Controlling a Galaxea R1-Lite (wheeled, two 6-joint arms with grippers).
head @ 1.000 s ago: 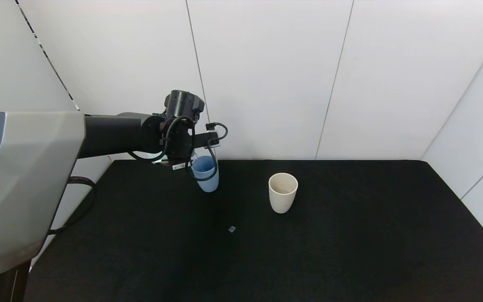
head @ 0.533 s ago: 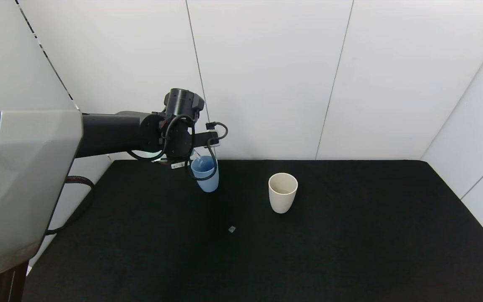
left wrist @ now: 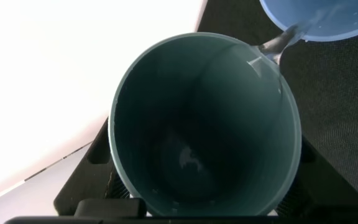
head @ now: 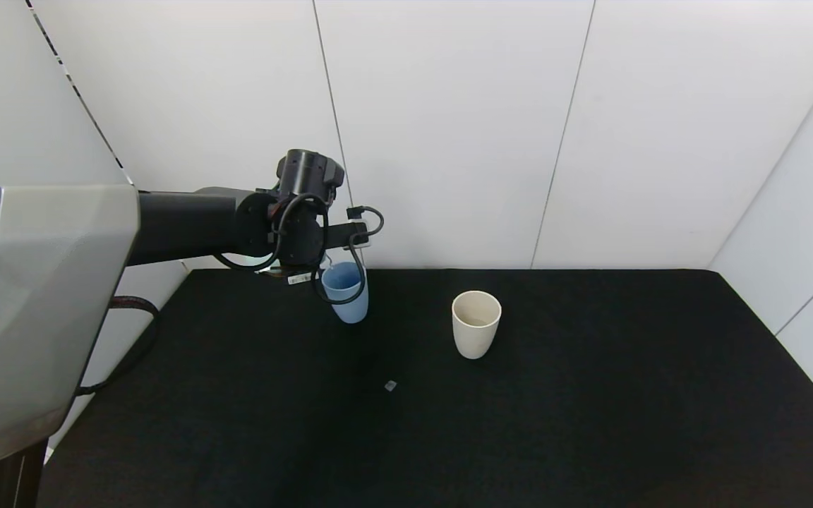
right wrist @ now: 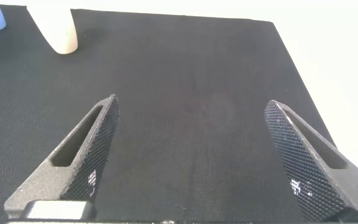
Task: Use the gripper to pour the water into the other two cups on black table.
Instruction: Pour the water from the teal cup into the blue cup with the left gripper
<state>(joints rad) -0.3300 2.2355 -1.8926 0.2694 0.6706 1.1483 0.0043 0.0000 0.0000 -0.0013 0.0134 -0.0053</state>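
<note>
Two cups on the desk [head: 590, 395]: blue cup [head: 347, 293] near the back-left edge, beige cup [head: 476, 323] well apart to its right, open room across the front and right. Left end effector [head: 308, 240] grips a teal cup [left wrist: 204, 124] tilted over the blue cup's rim, thin water stream [left wrist: 278, 45] running in. Right end effector [right wrist: 197, 155] hangs open over bare desk; white tag under the left wrist unreadable.

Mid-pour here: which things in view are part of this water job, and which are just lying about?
In the job:
- left pincer, holding the green cup tipped
- blue cup, taking the water
- beige cup, next
- black table

Lying about:
- small grey scrap on the table
- right pincer, open, idle above the table
</note>
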